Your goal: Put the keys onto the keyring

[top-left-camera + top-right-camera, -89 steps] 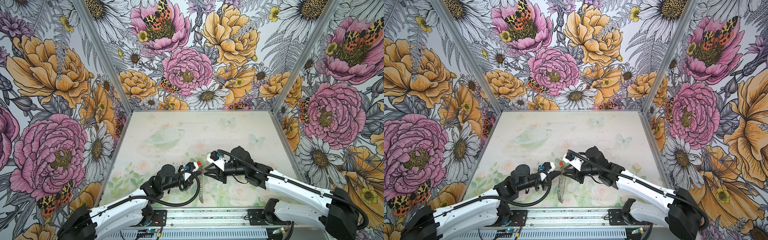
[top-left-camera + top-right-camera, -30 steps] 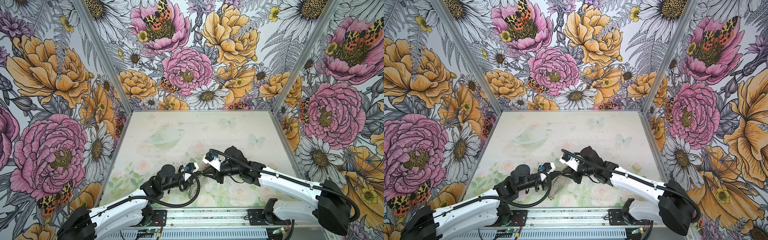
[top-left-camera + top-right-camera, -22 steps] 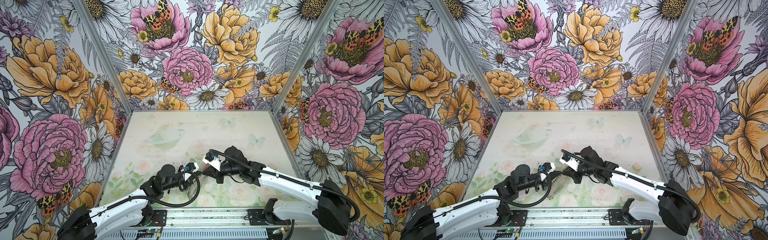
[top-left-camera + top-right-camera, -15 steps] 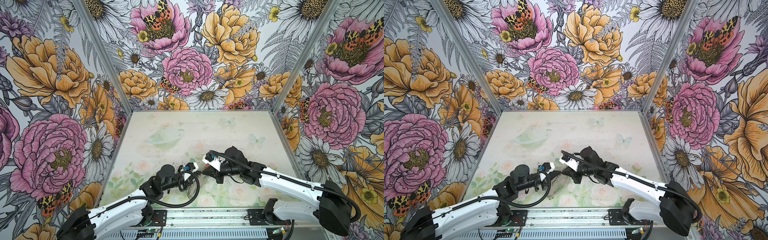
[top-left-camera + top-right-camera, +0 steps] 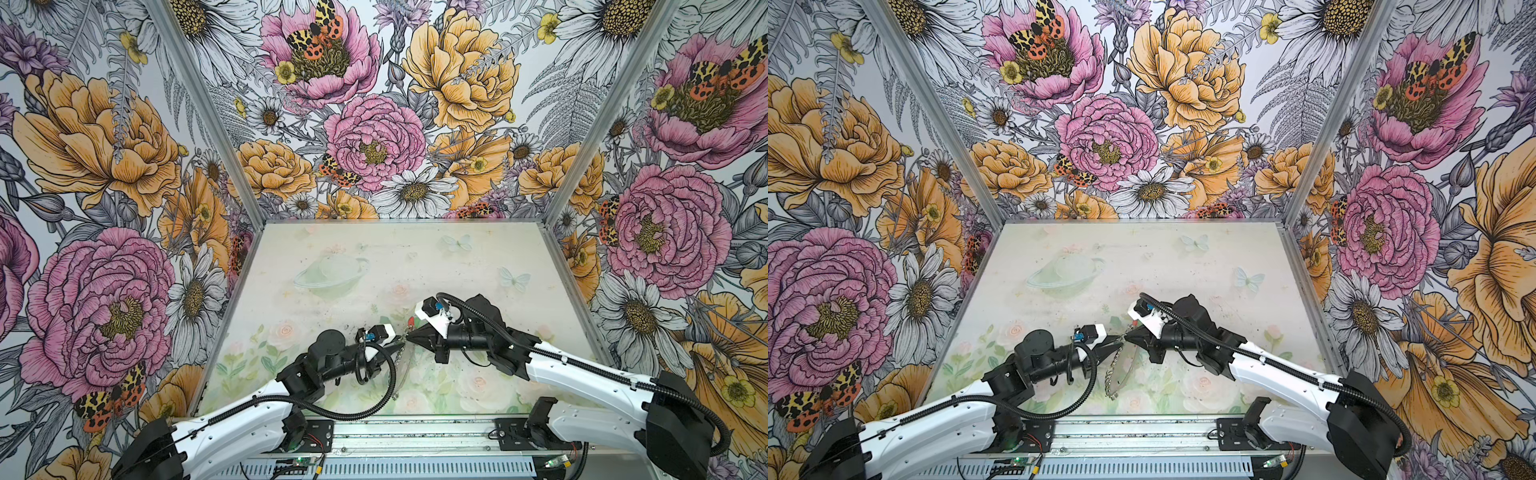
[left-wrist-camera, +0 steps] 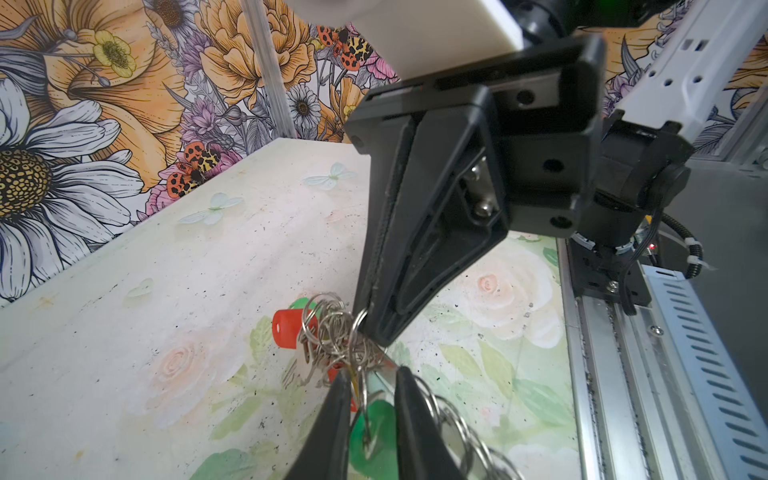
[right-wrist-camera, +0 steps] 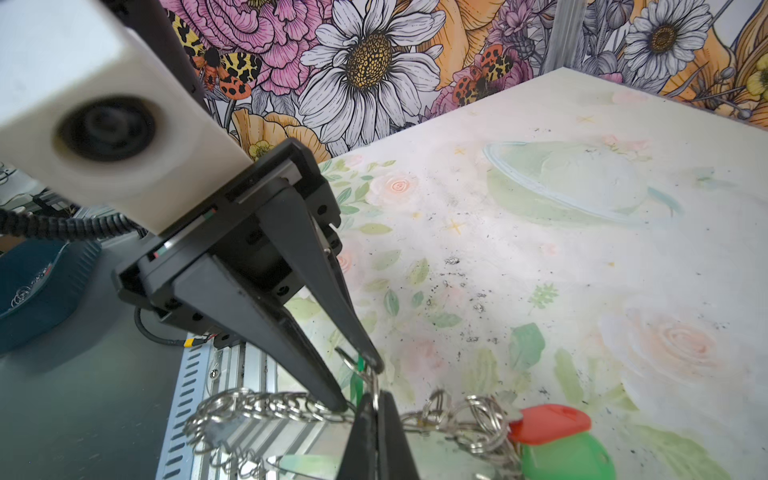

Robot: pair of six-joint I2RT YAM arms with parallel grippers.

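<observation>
- Since a second ago, the left gripper (image 5: 397, 340) has parted its jaws a little and the right gripper (image 5: 409, 332) has closed up. Both arms have hardly shifted.
- Both top views: the grippers meet tip to tip over the near middle of the table (image 5: 374, 257). The keyring (image 5: 1111, 372) hangs from that meeting point, and its chain trails toward the near edge. A red-tagged key (image 5: 410, 321) shows just beside the right gripper's tip.
- Left wrist view: the left gripper (image 6: 372, 374) has its jaws a narrow gap apart. A small ring and a green tag (image 6: 374, 428) show in the gap; I cannot tell whether the fingers press on either.
- Same view: the right gripper (image 6: 375, 330) has its tip against a bunch of small rings. The red-tagged key (image 6: 286, 328) is on the far side of the bunch. The chain (image 6: 453, 419) runs off beside the left fingers.
- Right wrist view: the right gripper (image 7: 376, 399) is pinched tight on a ring of the keyring. The left gripper (image 7: 360, 386) sits right at it, slightly parted, with a green sliver between its fingers.
- Same view: the chain (image 7: 257, 409) hangs to one side, and the keys, one red-tagged (image 7: 548, 419) and one green-tagged (image 7: 569, 457), hang to the other.
</observation>
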